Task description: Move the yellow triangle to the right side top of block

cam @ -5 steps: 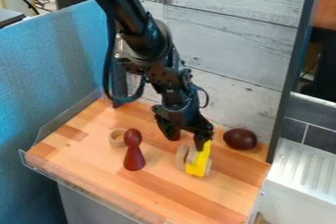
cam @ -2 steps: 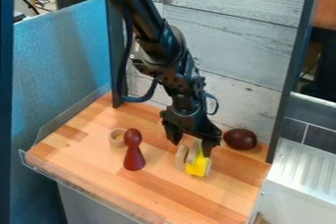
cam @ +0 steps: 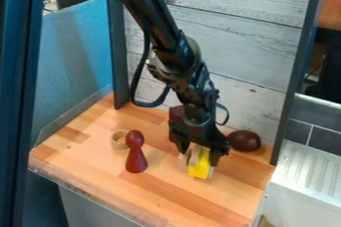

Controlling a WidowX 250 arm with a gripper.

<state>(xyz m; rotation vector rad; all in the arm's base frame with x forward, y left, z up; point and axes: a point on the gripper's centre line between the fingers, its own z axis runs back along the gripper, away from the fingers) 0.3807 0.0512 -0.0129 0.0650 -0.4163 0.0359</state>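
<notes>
Yellow triangle [cam: 199, 170] — low, between parted fingertips of the gripper [cam: 198, 157].

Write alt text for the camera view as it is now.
A black robot gripper, jaws apart, hangs low over a yellow block on a wooden tabletop. At picture left stands a dark red peg figure beside a pale ring; at right lies a dark rounded object.

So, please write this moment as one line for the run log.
gripper: open, at yellow triangle | red figure: upright, beside wooden ring
</notes>
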